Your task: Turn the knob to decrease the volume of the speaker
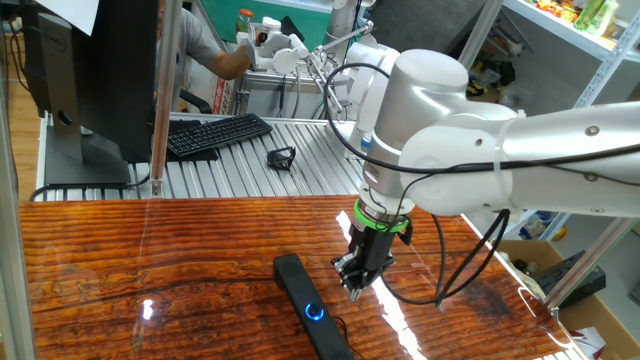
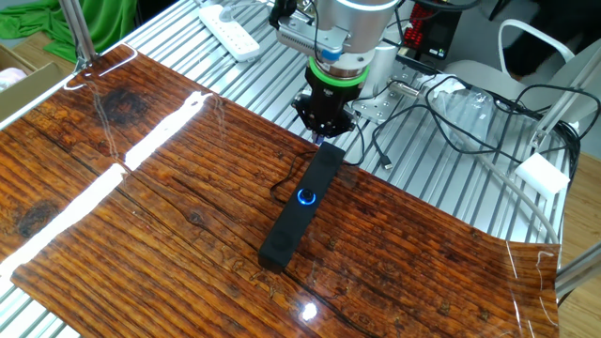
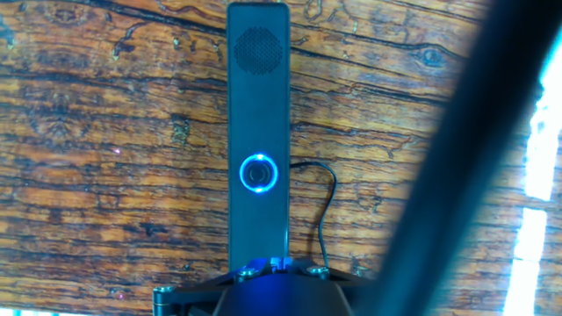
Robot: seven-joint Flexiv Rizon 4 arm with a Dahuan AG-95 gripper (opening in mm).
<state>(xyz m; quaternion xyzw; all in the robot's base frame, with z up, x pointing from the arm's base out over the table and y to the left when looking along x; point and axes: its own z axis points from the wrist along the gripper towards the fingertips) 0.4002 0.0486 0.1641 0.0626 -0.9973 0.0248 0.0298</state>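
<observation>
The speaker (image 1: 300,295) is a long black bar lying on the wooden table; it also shows in the other fixed view (image 2: 302,202) and upright in the hand view (image 3: 257,105). The knob (image 1: 316,311) glows blue at its middle (image 2: 306,196) (image 3: 259,173). A thin black cable (image 3: 321,202) leaves the bar beside the knob. My gripper (image 1: 355,287) hovers above one end of the speaker (image 2: 319,140), away from the knob and touching nothing. Its fingers look closed together and hold nothing. In the hand view only the gripper's base shows at the bottom edge.
A black keyboard (image 1: 215,133), a monitor (image 1: 100,70) and a small black object (image 1: 282,157) sit on the metal bench behind the wooden top. A white power strip (image 2: 230,31) and loose cables (image 2: 470,113) lie there too. A blurred dark cable (image 3: 457,158) crosses the hand view.
</observation>
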